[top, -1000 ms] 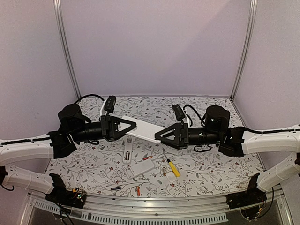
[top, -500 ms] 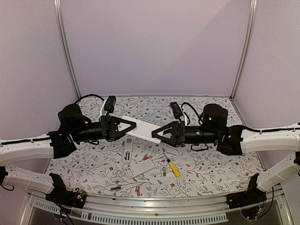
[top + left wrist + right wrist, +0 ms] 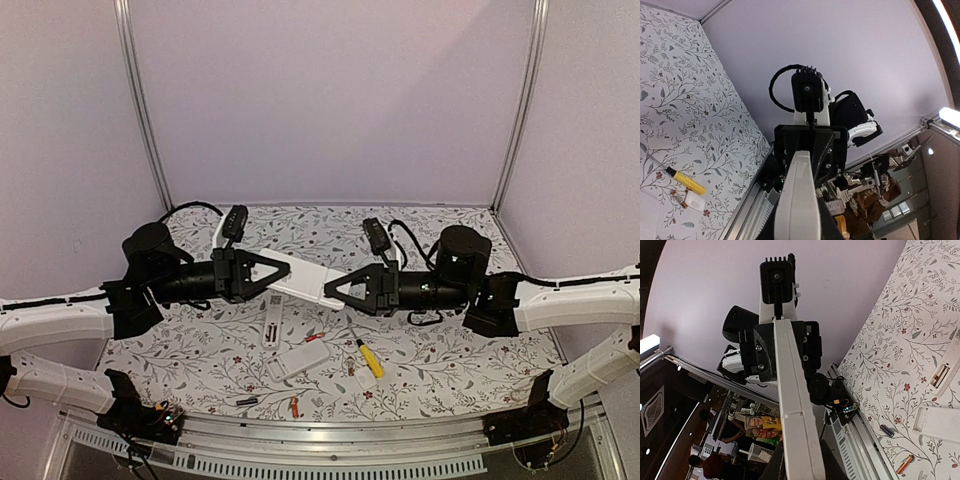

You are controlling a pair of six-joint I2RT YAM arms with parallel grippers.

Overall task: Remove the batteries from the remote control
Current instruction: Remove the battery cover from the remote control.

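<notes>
The white remote control is held off the table, level between the two arms. My left gripper is shut on its left end, and my right gripper is shut on its right end. In the left wrist view the remote control runs from my own jaws up to the right gripper. The right wrist view shows the remote control reaching the left gripper. Loose batteries lie on the table: a red one, an orange one and a dark one.
A second remote with an open compartment and a white remote lie below the held one. A yellow-handled screwdriver and a small white cover plate lie to the right. Purple walls enclose the patterned table.
My right gripper has moved left onto the remote control's right end and closed on it. The left arm has kept still.
</notes>
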